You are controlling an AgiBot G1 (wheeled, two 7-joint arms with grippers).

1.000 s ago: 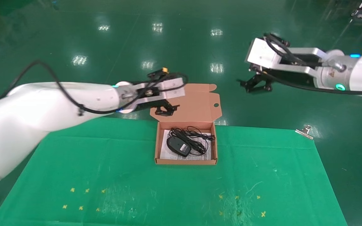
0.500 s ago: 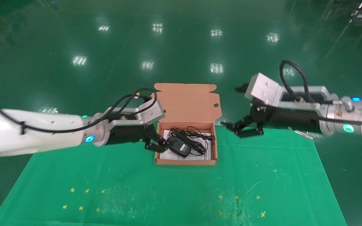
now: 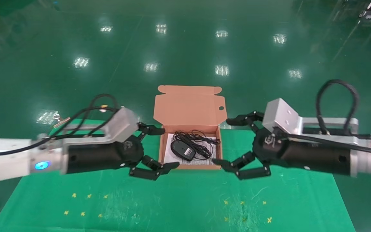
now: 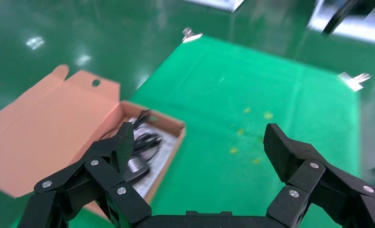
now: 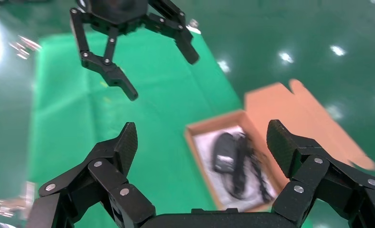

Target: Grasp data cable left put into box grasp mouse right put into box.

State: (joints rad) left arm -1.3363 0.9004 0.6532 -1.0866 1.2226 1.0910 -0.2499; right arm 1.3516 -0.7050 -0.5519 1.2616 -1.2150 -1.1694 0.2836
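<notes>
- Flanking the box (image 3: 161, 151), both grippers hover with fingers spread wide and empty: left gripper (image 3: 162, 148) at its 9 o'clock, right gripper (image 3: 219, 141) at its 3 o'clock, each close to a side wall.
- Green cloth (image 3: 172, 199) lies open toward 6 o'clock; the lid (image 3: 188, 104) stands open at 12 o'clock.
- Mouse (image 3: 182, 149) sits inside the box on a printed sheet (image 3: 213, 158), between the two grippers and touching neither.
- Black mouse; a loose black cable tangle (image 3: 198, 140) lies beside it toward 2 o'clock.
</notes>
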